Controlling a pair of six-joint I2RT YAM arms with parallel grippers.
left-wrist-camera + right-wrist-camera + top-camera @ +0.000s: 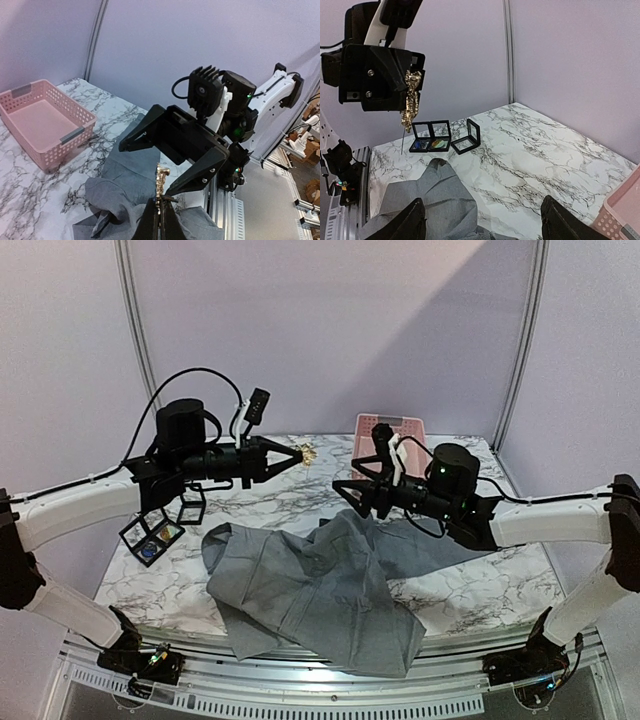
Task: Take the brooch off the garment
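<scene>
Grey garment (310, 590) lies crumpled at the near edge of the surface (480, 590), the brooch (306, 453) held clear near the middle in the clenched left fingers (149, 225), right fingers (412, 220) released and empty, so removal looks done; setting it down carefully comes next.

We count one grey garment (320, 590), one gold brooch (410, 100), one pink basket (60, 147) and two grippers: the left gripper (160, 215) and the right gripper (485, 222). The black display cases (445, 136) number three.
</scene>
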